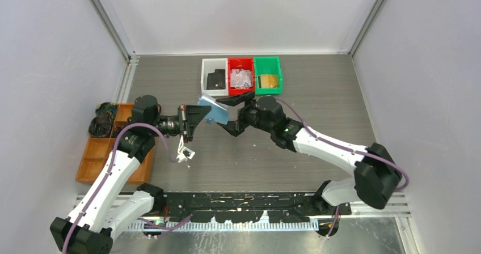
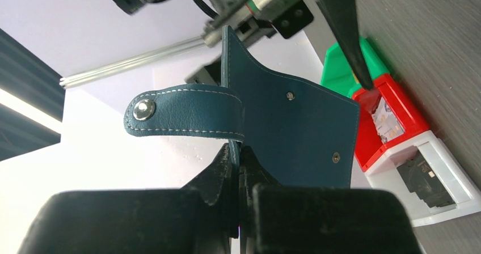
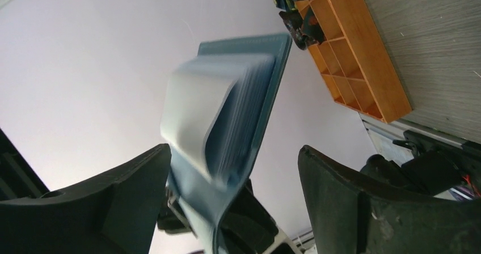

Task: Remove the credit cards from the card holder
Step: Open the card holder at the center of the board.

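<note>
The left gripper clamps the blue holder's edge above the table; the right gripper, spread wide, straddles the holder.

Grey wood-grain tabletop, matte finish. Plain white walls close it in on three sides: back wall, left wall, right wall. An aluminium post stands in each back corner: left post, right post. Ribbed metal rail along the near edge. Light even and diffuse, shadows soft.
</note>
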